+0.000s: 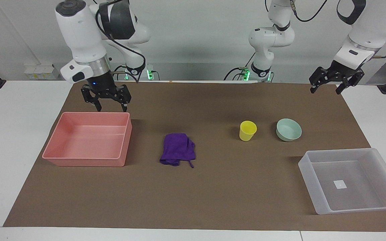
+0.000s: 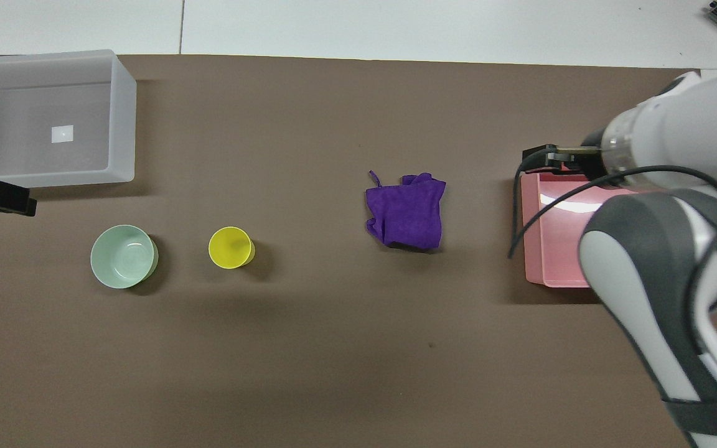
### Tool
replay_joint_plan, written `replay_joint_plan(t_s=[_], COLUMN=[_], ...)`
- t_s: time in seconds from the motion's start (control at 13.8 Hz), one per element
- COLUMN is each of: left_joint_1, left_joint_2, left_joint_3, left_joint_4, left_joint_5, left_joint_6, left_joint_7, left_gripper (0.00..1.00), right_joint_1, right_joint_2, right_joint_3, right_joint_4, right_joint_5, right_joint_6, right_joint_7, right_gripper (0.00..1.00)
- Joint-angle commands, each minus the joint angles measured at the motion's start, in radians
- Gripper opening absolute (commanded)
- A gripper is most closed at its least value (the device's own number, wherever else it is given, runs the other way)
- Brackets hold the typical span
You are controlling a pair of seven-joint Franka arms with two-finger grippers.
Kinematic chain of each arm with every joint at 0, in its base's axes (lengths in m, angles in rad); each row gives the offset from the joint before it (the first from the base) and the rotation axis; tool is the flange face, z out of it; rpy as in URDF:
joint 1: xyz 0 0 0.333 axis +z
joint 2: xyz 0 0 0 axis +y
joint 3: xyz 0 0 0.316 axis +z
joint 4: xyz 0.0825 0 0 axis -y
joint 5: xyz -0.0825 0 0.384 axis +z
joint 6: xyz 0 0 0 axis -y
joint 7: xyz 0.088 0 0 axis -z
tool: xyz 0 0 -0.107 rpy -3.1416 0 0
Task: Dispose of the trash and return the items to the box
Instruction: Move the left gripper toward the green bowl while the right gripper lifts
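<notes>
The right gripper [image 1: 110, 106] hangs with its two black fingers spread apart, nothing between them, just above the robot-side rim of the pink rectangular plastic bin [image 1: 87, 157]. In the overhead view most of that bin [image 2: 533, 249] is hidden under the right arm, and only a black edge of the right gripper [image 2: 548, 157] shows at the bin's farther corner. The pink bin sits directly below this gripper, at the right arm's end of the brown paper mat [image 1: 213, 201] that covers the white table [image 1: 12, 134].

The crumpled purple cloth rag [image 1: 177, 153] lies on the mat beside the pink bin, toward the left arm from the right gripper and well apart from it; a thin loose string trails from the rag's edge. From above, the rag [image 2: 406, 213] is bunched into a rough square.

The left gripper [image 1: 327, 86] is raised over the mat's corner at the left arm's end, fingers also spread and empty; the left arm waits there. The shallow mint-green bowl [image 1: 288, 129] stands upright on the mat near this gripper, and the small yellow plastic cup [image 1: 247, 130] stands upright just beside the bowl, on the rag's side. The translucent clear-white rectangular plastic box [image 1: 317, 180], with a small white square label [image 1: 340, 184] on its floor, rests farther from the robots than the bowl, with nothing else in it.
</notes>
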Motion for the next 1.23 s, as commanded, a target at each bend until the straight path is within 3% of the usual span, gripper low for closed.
replay_joint_plan(t_s=[0.0, 0.14, 0.29, 0.51, 0.8, 1.01, 1.16], left_joint_1=[0.009, 0.009, 0.004, 0.012, 0.038, 0.05, 0.058], left_joint_2=[-0.028, -0.028, -0.028, -0.033, -0.128, -0.145, -0.145], left_joint_3=[-0.006, -0.006, -0.007, -0.006, -0.006, -0.006, -0.006], left_joint_4=[-0.033, -0.033, -0.033, -0.056, -0.297, -0.449, -0.574], left_joint_5=[0.015, 0.015, 0.015, 0.016, 0.015, 0.015, 0.015], left_joint_6=[0.013, 0.014, 0.01, 0.052, 0.25, 0.385, 0.504], left_joint_7=[0.011, 0.01, 0.007, 0.0, 0.007, 0.008, 0.01], left_gripper=[1.0, 1.0, 1.0, 1.0, 1.0, 1.0, 1.0], right_joint_1=[-0.023, -0.022, -0.025, -0.026, -0.028, -0.017, 0.018], right_joint_2=[0.001, 0.003, -0.023, -0.026, -0.028, -0.019, 0.033], right_joint_3=[0.011, 0.008, 0.008, 0.006, 0.006, 0.008, 0.023], right_joint_4=[0.103, 0.125, 0.06, 0.053, 0.049, 0.035, 0.035], right_joint_5=[-0.003, -0.012, -0.002, -0.003, -0.003, 0.001, 0.014], right_joint_6=[-0.145, -0.2, -0.151, -0.145, -0.145, -0.133, -0.085], right_joint_7=[-0.023, -0.029, -0.036, -0.049, -0.051, -0.03, 0.068], right_gripper=[1.0, 1.0, 1.0, 1.0, 1.0, 1.0, 1.0])
